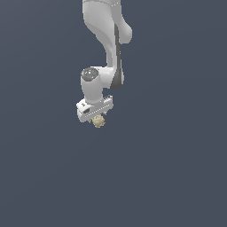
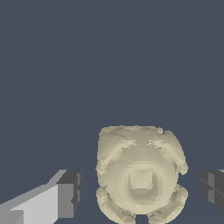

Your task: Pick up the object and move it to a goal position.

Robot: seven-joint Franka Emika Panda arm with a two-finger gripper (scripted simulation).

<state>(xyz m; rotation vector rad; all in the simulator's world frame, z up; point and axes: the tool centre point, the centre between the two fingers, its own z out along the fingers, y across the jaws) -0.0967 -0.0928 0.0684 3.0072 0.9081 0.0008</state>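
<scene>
A white jointed robot arm (image 1: pixel 106 40) reaches down over a plain dark slate counter (image 1: pixel 177 168). Its tool (image 1: pixel 98 119) stands apart, straddling the tiny pale tan lumpy object (image 2: pixel 140 175), apparently positioned to grasp it.

Pale lumpy object (image 2: pixel 140 175) seen between the spread fingers (image 2: pixel 65 194) of the gripper (image 1: pixel 98 119), a gap left each side, only plain grey surface (image 1: pixel 168 177) seen around.
</scene>
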